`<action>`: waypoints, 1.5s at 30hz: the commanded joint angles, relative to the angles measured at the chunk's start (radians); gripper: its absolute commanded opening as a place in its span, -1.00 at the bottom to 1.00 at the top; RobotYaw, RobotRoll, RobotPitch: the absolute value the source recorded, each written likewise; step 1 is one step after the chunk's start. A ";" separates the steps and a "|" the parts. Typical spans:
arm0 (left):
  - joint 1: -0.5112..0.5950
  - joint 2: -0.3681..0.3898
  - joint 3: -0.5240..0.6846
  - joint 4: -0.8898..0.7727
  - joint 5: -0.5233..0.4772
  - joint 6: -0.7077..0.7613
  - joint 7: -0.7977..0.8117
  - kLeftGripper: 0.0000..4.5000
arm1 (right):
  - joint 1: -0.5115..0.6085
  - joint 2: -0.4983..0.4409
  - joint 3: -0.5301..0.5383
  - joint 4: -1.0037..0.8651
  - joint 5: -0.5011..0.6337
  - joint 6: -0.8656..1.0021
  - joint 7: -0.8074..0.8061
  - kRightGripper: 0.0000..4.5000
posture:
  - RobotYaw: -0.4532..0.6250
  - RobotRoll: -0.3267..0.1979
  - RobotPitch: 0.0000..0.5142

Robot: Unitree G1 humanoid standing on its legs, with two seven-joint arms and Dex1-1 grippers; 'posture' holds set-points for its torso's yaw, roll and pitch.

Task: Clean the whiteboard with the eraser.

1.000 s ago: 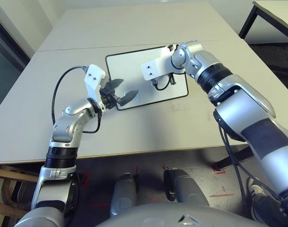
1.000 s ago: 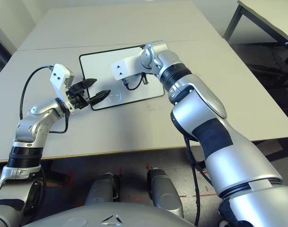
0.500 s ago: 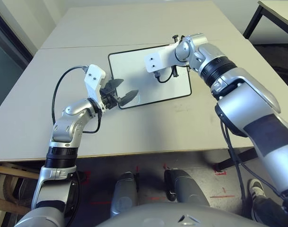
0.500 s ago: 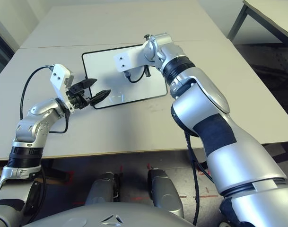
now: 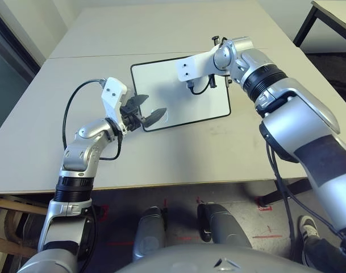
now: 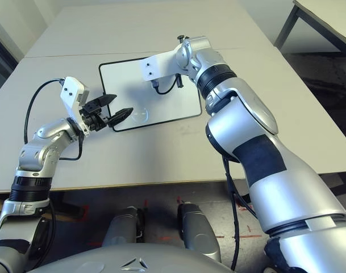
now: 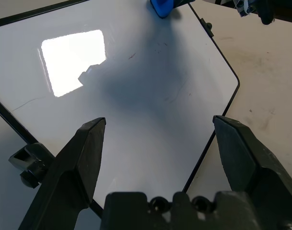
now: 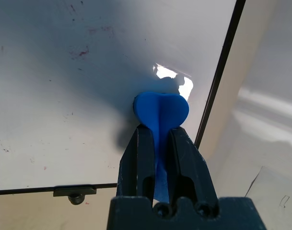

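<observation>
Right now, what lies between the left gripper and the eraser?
Faint dark specks and a bright glare patch on the whiteboard, between left gripper and eraser, in the left wrist view.

The whiteboard [image 5: 155,94] lies on the table [image 5: 178,159].

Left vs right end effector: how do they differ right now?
Left end effector is open with nothing between its fingers; right end effector is shut on the blue eraser. Left is at the whiteboard's near left corner; right is at its far side. Shared: both have two black fingers.
</observation>
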 commanded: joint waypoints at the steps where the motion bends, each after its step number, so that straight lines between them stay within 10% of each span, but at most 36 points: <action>1: -0.002 -0.004 -0.008 0.003 0.011 -0.007 0.003 1.00 | -0.015 -0.015 -0.014 0.011 0.012 -0.003 0.027 -0.95 | -0.15 0.25 -0.71; 12: -0.050 -0.022 -0.035 0.057 0.017 -0.024 -0.021 1.00 | 0.084 -0.154 -0.089 -0.265 0.150 0.005 0.451 -0.95 | -0.29 0.25 -0.68; 24: -0.080 -0.048 -0.051 0.113 0.026 -0.061 -0.032 1.00 | 0.384 -0.388 -0.233 -0.692 0.252 0.497 0.624 -0.95 | -0.35 0.25 -0.69; 31: -0.077 -0.053 -0.051 0.124 0.030 -0.074 -0.033 1.00 | 0.386 -0.384 -0.281 -0.516 0.299 0.788 0.517 -0.95 | -0.35 0.25 -0.68; 45: -0.059 -0.034 -0.037 0.097 0.031 -0.061 -0.028 1.00 | 0.283 -0.300 -0.368 -0.106 0.389 0.772 0.228 -0.95 | -0.29 0.25 -0.68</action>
